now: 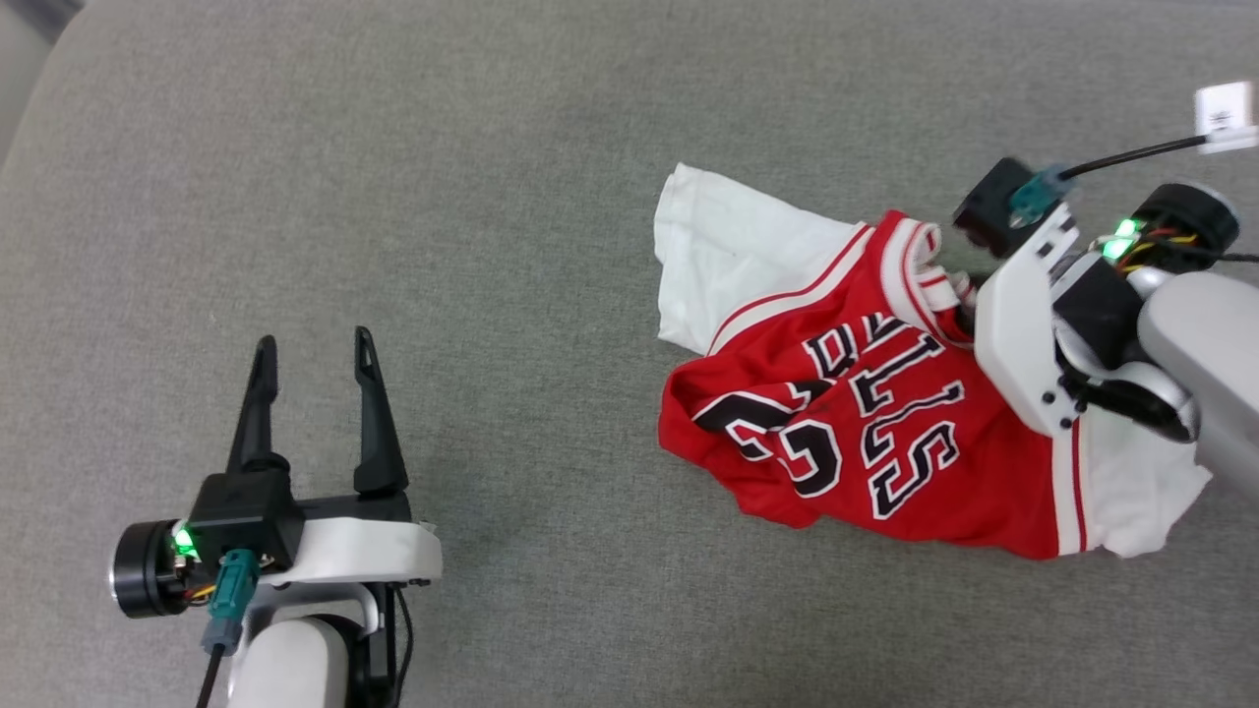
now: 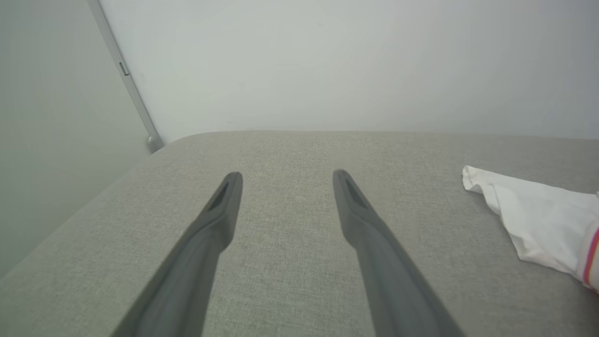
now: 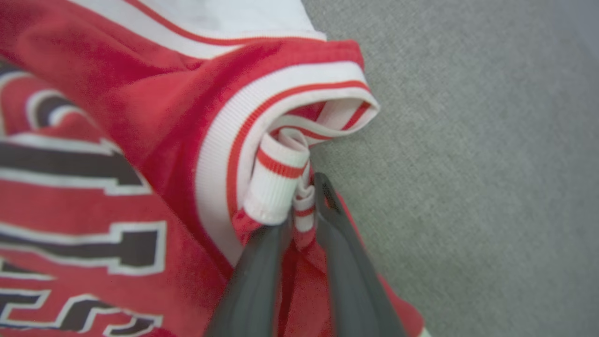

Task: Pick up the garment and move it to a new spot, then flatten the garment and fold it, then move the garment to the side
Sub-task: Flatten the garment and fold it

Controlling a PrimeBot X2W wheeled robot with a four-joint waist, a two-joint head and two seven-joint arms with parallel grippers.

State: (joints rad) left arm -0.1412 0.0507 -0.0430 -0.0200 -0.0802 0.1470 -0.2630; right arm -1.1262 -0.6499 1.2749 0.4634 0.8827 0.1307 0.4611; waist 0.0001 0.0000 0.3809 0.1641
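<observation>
Head view shows the garment (image 1: 866, 423) lying crumpled on the right part of the grey fabric surface (image 1: 393, 197). Its red front with black, white-edged lettering faces up. One white sleeve spreads toward the far side, and the other lies at the near right, partly under the right arm's wrist. In the right wrist view, the right gripper (image 3: 304, 203) has its fingers (image 3: 346, 262) nearly together, pinching a fold of the red-and-white striped collar trim. The left gripper (image 1: 315, 344) hovers over bare fabric well apart to the left, fingers spread wide with nothing between them.
</observation>
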